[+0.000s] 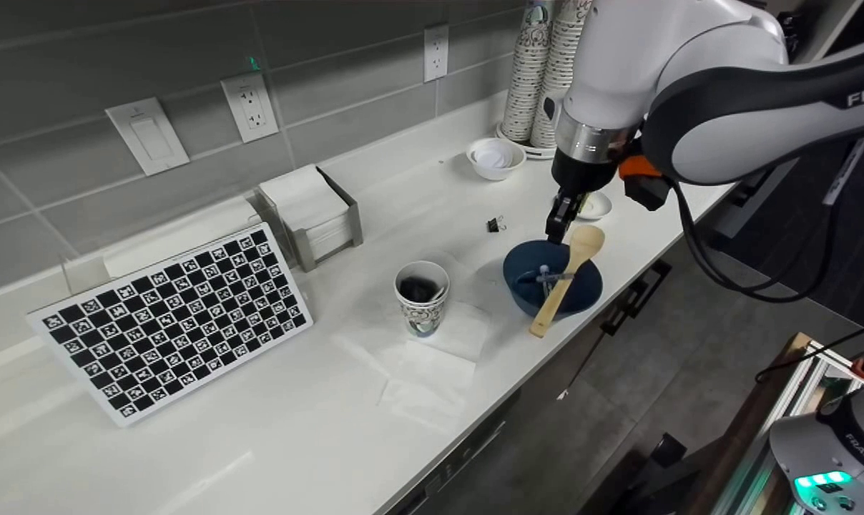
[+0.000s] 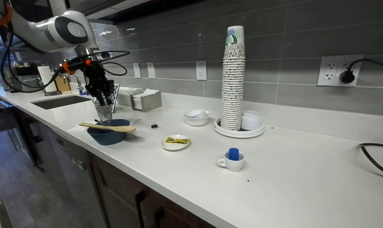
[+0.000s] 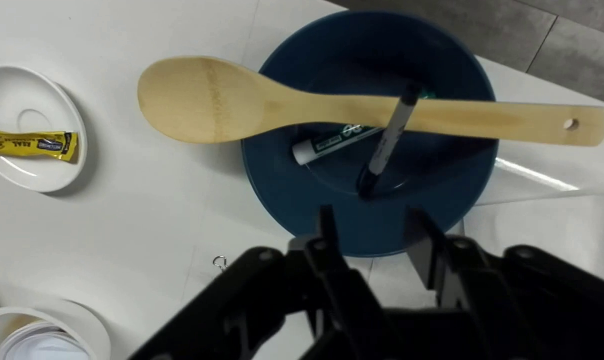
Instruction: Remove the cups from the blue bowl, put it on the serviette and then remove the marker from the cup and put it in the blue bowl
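The blue bowl (image 1: 516, 290) stands near the counter's front edge in both exterior views (image 2: 106, 138) and the wrist view (image 3: 447, 175). Two markers lie in it: a grey one with dark ends (image 3: 388, 142) and a white and green one (image 3: 327, 144). The cups (image 1: 423, 315), white with dark markings and a dark inside, are nested upright on the rumpled white serviette (image 1: 425, 386), beside the bowl. They also show in an exterior view (image 2: 104, 113). My gripper (image 3: 369, 212) is open and empty above the bowl's rim, also seen in an exterior view (image 1: 557, 232).
A wooden spoon (image 3: 222, 100) lies across the bowl's rim. A saucer (image 2: 175, 146) with a yellow packet, a binder clip (image 1: 495, 224) and a small white bowl (image 1: 495, 170) are nearby. A chequered board (image 1: 171, 329), napkin holder (image 1: 353, 214), cup stacks (image 1: 526, 93) and mug (image 2: 235, 165) stand farther off.
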